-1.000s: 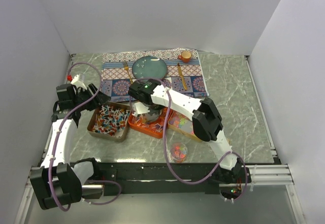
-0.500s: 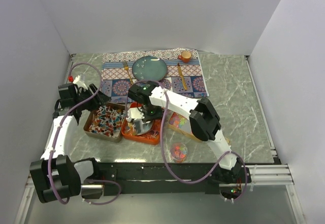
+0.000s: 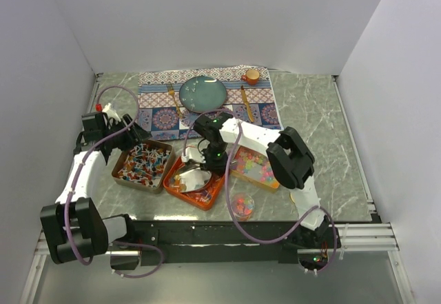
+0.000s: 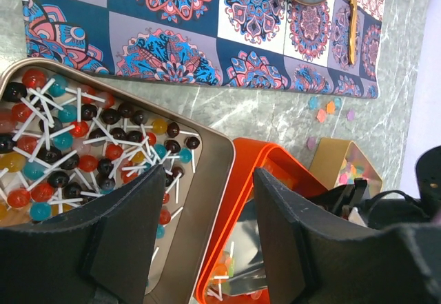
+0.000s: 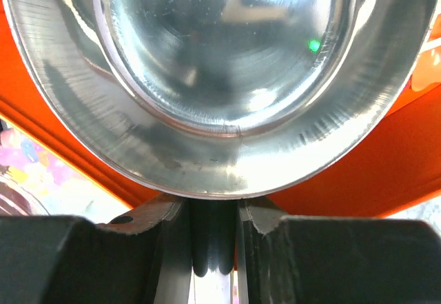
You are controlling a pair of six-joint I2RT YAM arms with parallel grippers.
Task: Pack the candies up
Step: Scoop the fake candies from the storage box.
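The candies lie in three trays. Lollipops (image 3: 142, 164) (image 4: 69, 138) fill the metal tray (image 3: 122, 179), a few pieces (image 4: 227, 266) sit in the orange tray (image 3: 215, 198), and pastel bits (image 3: 256, 166) fill the gold tray. My right gripper (image 3: 207, 158) (image 5: 213, 211) is shut on the handle of the silver scoop (image 3: 193, 178), whose empty bowl (image 5: 220, 76) hangs over the orange tray. My left gripper (image 3: 134, 138) (image 4: 210, 249) is open above the metal tray's back rim (image 4: 207, 200), holding nothing.
A small clear cup (image 3: 242, 205) holding coloured candies stands near the front edge. A patterned mat (image 3: 158, 118) at the back carries a teal plate (image 3: 203, 92), cutlery and an orange cup (image 3: 252, 76). A few pastel bits (image 4: 324, 111) lie loose on the marble.
The right arm has carried the scoop toward the front, lower over the orange tray. That tray has turned and slid nearer. The left gripper has moved slightly lower.
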